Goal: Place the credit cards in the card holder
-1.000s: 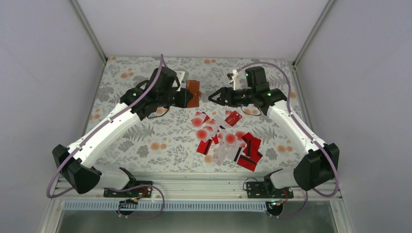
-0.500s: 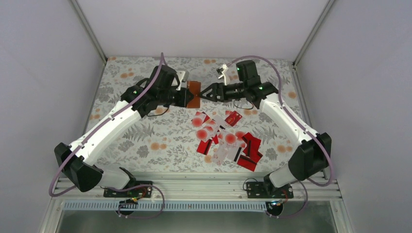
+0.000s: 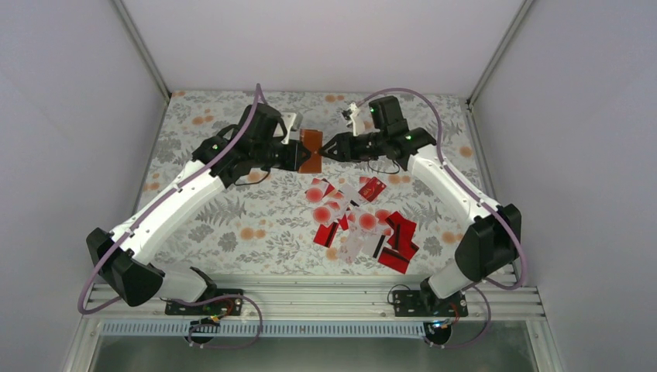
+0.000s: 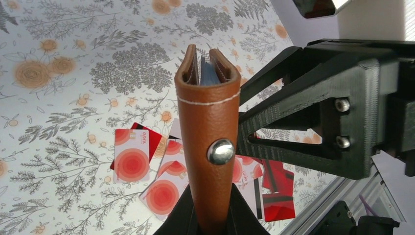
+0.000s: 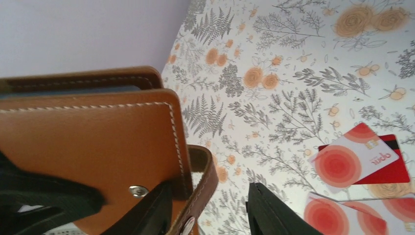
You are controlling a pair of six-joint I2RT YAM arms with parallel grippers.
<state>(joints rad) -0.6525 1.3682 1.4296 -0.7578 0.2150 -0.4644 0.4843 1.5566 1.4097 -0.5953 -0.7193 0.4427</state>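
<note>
The brown card holder (image 3: pixel 310 151) hangs in the air over the back of the table, my left gripper (image 3: pixel 297 156) shut on its lower end (image 4: pixel 208 132). Blue-grey pockets show in its folded top. My right gripper (image 3: pixel 330 149) has come in from the right. Its jaws stand apart on either side of the holder's snap strap (image 5: pixel 203 181), with a clear gap on the strap's right side. The credit cards (image 3: pixel 360 221) lie loose on the table below, some red, some white with red circles (image 4: pixel 132 156) (image 5: pixel 357 161).
A floral cloth (image 3: pixel 232 209) covers the table, with white walls close on three sides. A metal rail (image 3: pixel 310 298) runs along the near edge by the arm bases. The card pile spreads right of centre.
My right gripper has swung left from open air to the card holder, and its jaws have narrowed around the strap. The left arm has held still with the holder.
</note>
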